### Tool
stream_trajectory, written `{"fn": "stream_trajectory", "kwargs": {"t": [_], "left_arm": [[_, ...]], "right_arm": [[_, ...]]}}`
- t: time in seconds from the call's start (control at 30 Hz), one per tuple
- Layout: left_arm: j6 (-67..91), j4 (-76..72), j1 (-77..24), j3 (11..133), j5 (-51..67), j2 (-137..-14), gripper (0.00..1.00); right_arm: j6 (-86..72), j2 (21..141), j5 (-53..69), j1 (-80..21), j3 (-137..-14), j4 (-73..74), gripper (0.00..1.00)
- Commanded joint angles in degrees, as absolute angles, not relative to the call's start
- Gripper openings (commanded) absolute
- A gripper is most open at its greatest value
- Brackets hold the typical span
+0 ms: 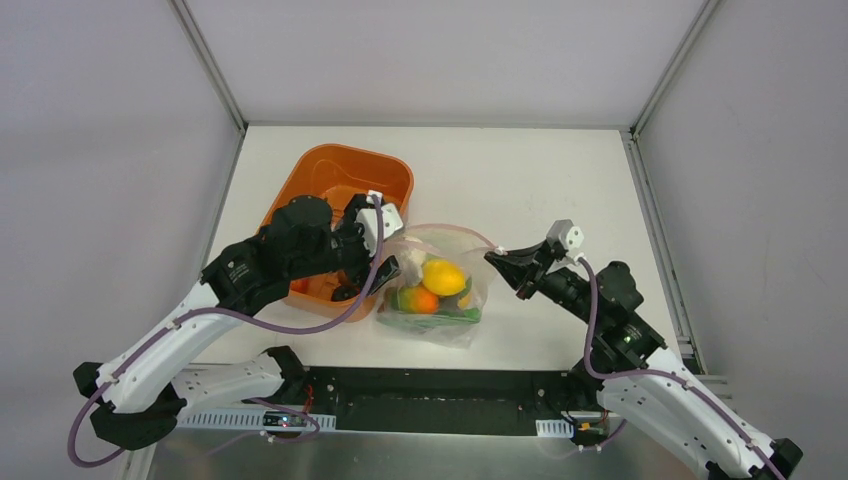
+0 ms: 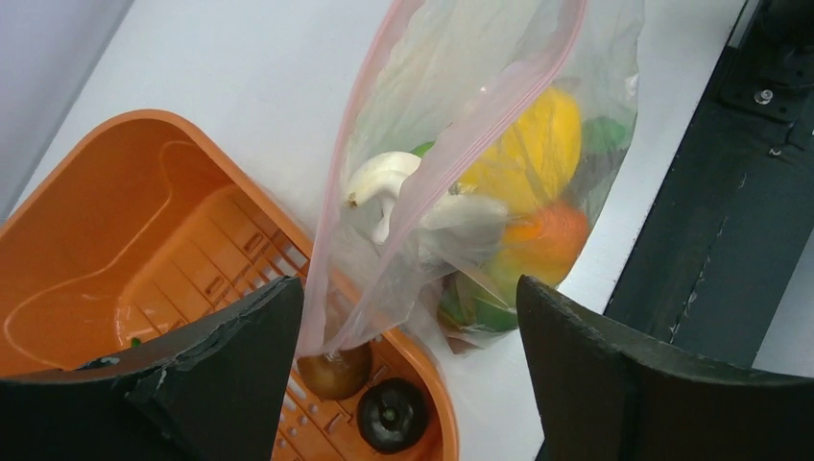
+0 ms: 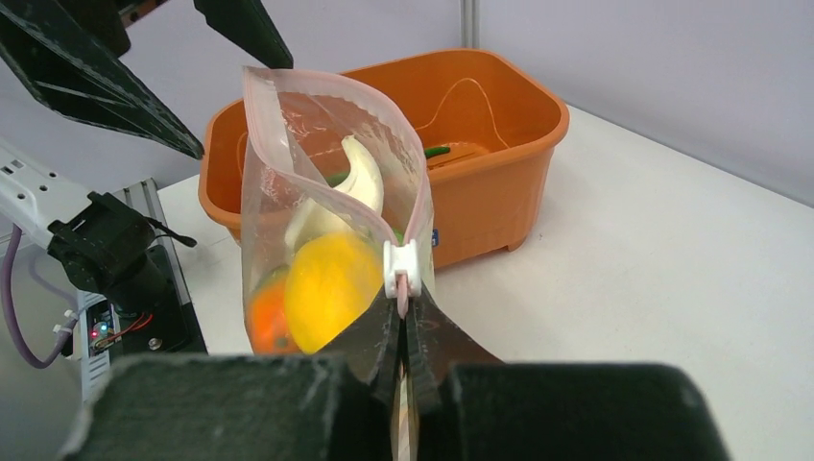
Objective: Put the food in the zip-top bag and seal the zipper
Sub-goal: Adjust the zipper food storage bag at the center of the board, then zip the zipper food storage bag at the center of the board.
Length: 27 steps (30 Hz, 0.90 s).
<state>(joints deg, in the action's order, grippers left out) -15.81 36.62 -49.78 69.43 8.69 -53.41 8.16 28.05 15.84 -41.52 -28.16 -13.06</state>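
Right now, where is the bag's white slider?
In the right wrist view, the white slider sits at the zipper's right end, just above the shut right tool.

The bag (image 1: 440, 290) stands between both grippers, its left end over the rim of the basket (image 1: 340, 160), so there is no gap on that side. The left gripper (image 1: 378, 250), fingers wide apart, hangs above that spot and blocks the mouth from overhead. The right gripper (image 3: 403, 322), pinched on the zipper (image 2: 451, 144), bars the right end. The table (image 1: 540, 170) beyond and right of the bag is open.
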Motion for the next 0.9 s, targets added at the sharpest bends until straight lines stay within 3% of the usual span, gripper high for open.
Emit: {"fn": "stream_trajectory", "kwargs": {"t": [0.0, 0.43, 0.87], "left_arm": [[-14.8, 33.7, -49.5, 71.0, 7.1, -50.3, 0.84], [-16.8, 28.0, -49.6, 80.4, 17.8, -56.5, 0.97], [-23.8, 30.6, -54.5, 89.4, 25.9, -70.2, 0.98]], "right_arm": [[8.9, 28.8, 17.0, -41.5, -28.5, -15.9, 0.0], [7.8, 25.4, 20.5, -41.5, -27.3, -18.9, 0.0], [7.7, 23.8, 25.3, -41.5, -27.3, -20.5, 0.0]]}}
